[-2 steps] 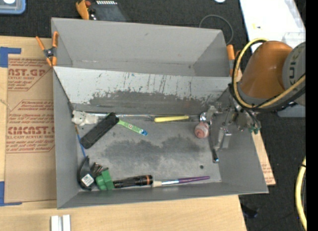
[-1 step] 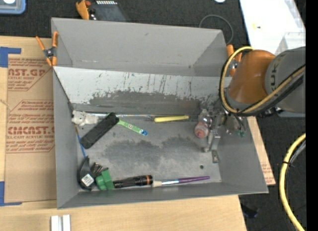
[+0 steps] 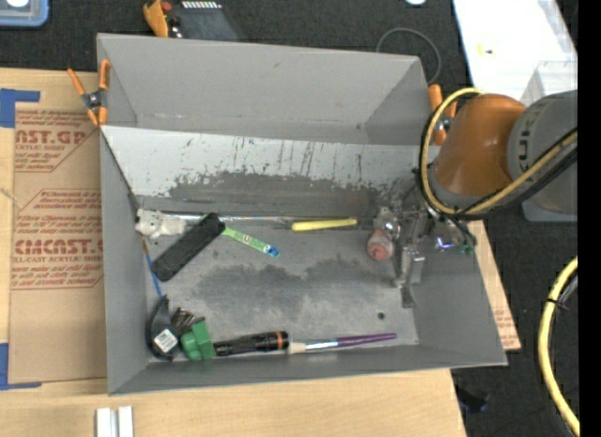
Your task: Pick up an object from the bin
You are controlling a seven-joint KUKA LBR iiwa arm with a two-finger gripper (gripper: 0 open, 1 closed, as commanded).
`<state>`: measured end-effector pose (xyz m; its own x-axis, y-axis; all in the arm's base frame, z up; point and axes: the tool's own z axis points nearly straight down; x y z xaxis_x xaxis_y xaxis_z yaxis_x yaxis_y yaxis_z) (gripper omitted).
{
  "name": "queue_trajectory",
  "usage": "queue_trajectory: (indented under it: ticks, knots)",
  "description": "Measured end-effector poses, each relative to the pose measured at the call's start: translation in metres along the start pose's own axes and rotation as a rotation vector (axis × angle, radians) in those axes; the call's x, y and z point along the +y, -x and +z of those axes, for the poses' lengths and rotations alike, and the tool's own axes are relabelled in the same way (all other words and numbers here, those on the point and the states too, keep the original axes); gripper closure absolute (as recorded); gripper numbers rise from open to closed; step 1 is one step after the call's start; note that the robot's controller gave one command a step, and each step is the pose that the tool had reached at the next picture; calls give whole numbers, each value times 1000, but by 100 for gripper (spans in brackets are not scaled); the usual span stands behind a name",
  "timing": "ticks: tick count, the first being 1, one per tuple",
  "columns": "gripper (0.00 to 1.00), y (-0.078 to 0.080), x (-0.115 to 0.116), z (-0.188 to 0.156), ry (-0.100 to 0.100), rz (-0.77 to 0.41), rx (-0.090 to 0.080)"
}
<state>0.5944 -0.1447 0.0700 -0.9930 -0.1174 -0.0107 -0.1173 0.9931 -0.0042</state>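
Camera view: claw (image 3: 408, 271) low at right of frame, close to right wall of bin (image 3: 263, 87). Spread or pressed together: cannot tell. Small pink-red object (image 3: 379, 243) lies just left of claw, beyond right end of yellow pen (image 3: 324, 226).

Risks: claw closing off-centre likely knocks pink-red object aside, giving empty grasp. Descent this near wall may scrape bin floor.

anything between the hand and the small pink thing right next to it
Nothing visible. The small pink thing lies close beside the hand, to its left in the view. The yellow pen lies beyond the pink thing, not between them.
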Motion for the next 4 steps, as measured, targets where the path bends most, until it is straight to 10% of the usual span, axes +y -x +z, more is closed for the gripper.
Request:
queue_trajectory:
  ticks: [1, 2, 3, 4]
  knots:
    - [0, 0, 6, 0, 3, 156, 6]
    - [0, 1, 1, 0, 0, 8, -1]
    - [100, 1, 7, 0, 3, 148, 3]
    - [100, 1, 7, 1, 2, 148, 3]
